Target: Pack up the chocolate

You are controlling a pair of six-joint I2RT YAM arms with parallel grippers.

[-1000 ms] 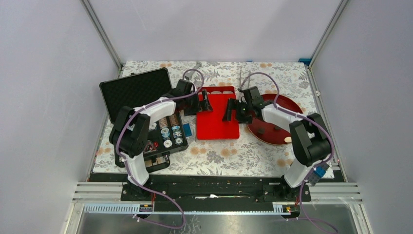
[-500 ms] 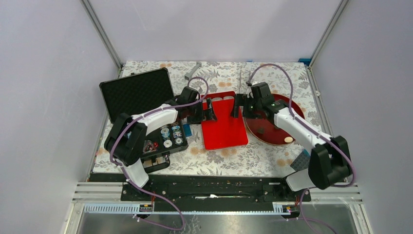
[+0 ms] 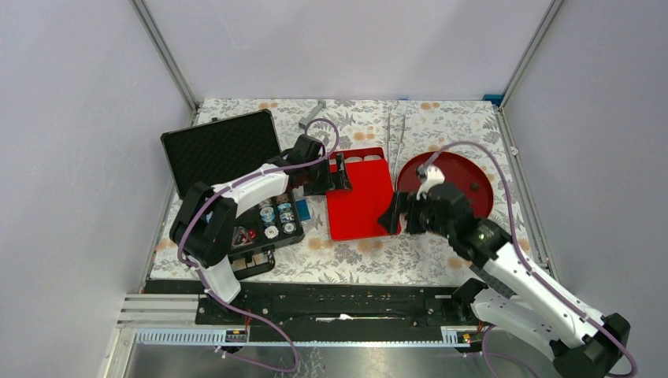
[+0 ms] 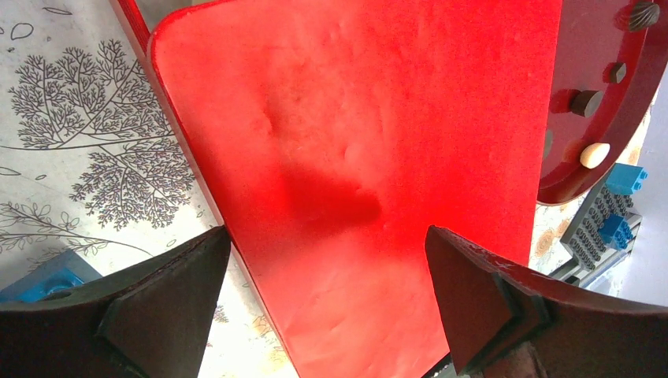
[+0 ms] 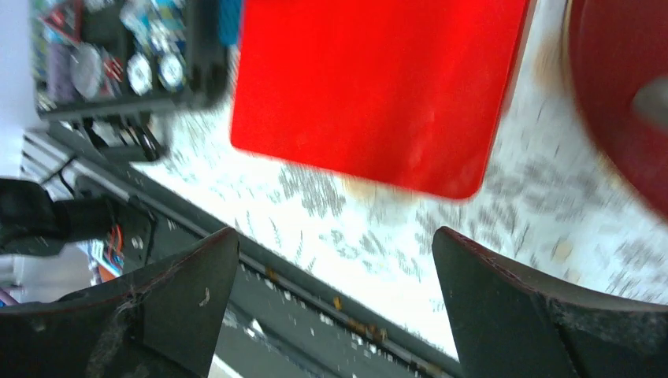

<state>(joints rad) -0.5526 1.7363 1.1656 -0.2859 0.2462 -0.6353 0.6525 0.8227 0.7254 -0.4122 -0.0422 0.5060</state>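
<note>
Several small lumps of chocolate, dark brown point(image 4: 585, 102) and pale tan point(image 4: 594, 154), lie on a round red plate point(image 3: 457, 169); in the top view the right arm hides most of them. A flat red tray point(image 3: 358, 201) lies left of the plate, with white paper cups point(image 3: 362, 157) at its far end. My left gripper point(image 3: 340, 175) hangs open over the tray's left side point(image 4: 327, 260), nothing between its fingers. My right gripper point(image 3: 400, 216) is open and empty near the tray's near right corner, and its blurred wrist view looks down at the table's near edge point(image 5: 332, 236).
An open black case point(image 3: 224, 150) with round striped chips point(image 3: 272, 216) stands at the left. Metal tongs point(image 3: 394, 126) lie at the back. A blue block point(image 3: 302, 209) sits between case and tray. A grey studded plate with blue bricks point(image 4: 603, 228) lies near the round plate.
The right arm has swung from the plate's far left side back toward the near edge, fast enough to blur its view. The red tray has shifted and turned slightly. The left gripper barely moved.
</note>
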